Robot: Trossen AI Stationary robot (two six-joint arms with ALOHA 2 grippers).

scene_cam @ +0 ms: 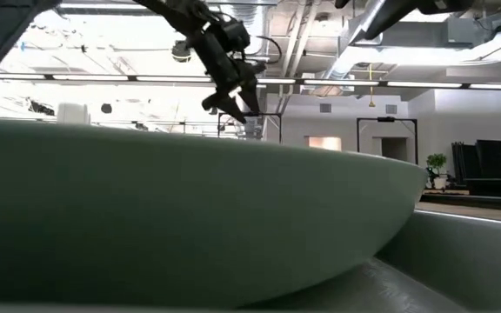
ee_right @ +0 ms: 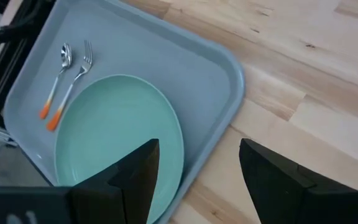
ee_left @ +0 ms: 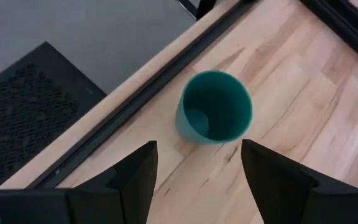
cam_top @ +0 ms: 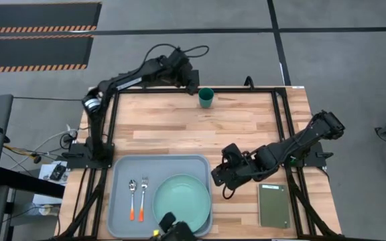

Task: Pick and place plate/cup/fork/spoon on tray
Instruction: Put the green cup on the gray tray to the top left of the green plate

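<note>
The teal cup (cam_top: 206, 98) stands upright on the wood near the table's far edge; it also shows in the left wrist view (ee_left: 215, 107). My left gripper (cam_top: 191, 85) hovers open just left of and above it. The mint-green plate (cam_top: 181, 201), the spoon (cam_top: 132, 198) and the fork (cam_top: 143, 197) lie on the grey-blue tray (cam_top: 122, 167) at the near left. My right gripper (cam_top: 218, 179) is open and empty beside the tray's right rim (ee_right: 232, 112).
A small dark green pad (cam_top: 274, 205) lies at the near right. Black frame rails (cam_top: 283, 120) run along the table's sides and far edge. Bare wood (cam_top: 179, 127) lies between the cup and the tray.
</note>
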